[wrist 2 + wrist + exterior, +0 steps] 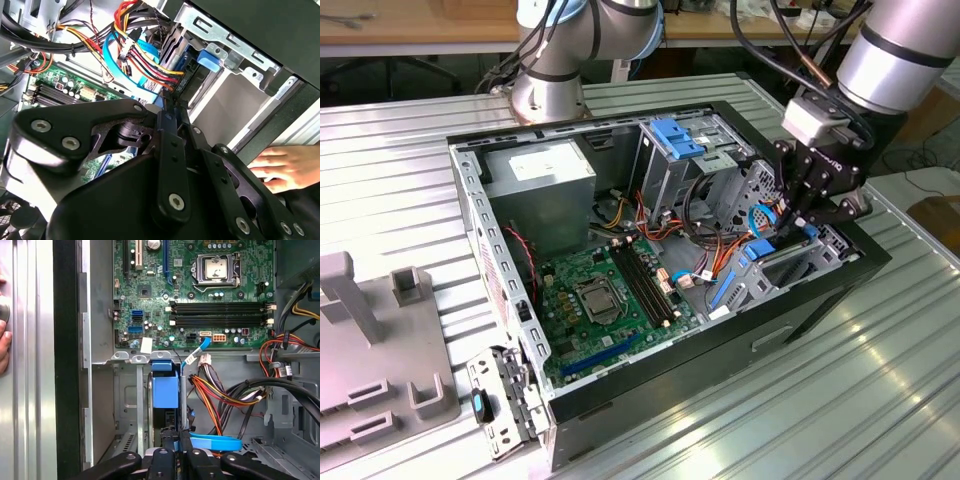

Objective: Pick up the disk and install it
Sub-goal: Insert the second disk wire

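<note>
The disk stands on edge inside the metal drive bay at the exterior view's right end of the open computer case. In the first wrist view the disk's blue rail shows in a bay slot, with the dark body below it. My gripper reaches down into the bay from above. Its fingers are shut but for a narrow gap, right at the disk's upper edge, as both wrist views show. Whether the tips press on the disk is hidden.
A person's hand rests just outside the case wall near the bay. Bundled cables and a blue flat cable crowd beside the slot. The motherboard, grey power-supply box and grey fixtures lie further left.
</note>
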`<action>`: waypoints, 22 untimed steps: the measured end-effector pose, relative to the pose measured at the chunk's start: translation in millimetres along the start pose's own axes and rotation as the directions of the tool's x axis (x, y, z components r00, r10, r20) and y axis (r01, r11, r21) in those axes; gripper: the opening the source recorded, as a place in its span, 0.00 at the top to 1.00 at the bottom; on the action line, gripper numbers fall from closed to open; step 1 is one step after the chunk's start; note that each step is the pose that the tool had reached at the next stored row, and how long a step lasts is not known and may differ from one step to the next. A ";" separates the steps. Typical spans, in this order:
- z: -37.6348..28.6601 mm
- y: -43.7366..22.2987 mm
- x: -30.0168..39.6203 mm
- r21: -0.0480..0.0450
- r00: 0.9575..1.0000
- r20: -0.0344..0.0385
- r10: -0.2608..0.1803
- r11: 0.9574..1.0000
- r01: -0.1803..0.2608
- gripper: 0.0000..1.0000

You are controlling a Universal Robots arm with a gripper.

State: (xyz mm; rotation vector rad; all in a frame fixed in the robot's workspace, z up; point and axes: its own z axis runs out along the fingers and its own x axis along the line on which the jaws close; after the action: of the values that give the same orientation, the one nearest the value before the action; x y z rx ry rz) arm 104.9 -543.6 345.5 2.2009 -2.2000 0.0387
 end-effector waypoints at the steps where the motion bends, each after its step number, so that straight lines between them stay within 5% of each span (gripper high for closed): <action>1: 0.2 0.0 0.1 0.000 1.000 0.001 0.000 1.000 0.000 0.84; 16: 5.1 0.0 1.8 0.000 1.000 0.021 0.000 1.000 0.000 0.84; 22: 5.6 0.0 1.7 0.000 1.000 0.022 0.000 1.000 0.000 0.84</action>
State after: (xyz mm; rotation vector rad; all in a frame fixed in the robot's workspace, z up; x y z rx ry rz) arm 104.9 -545.5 340.0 2.2122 -2.2113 0.0145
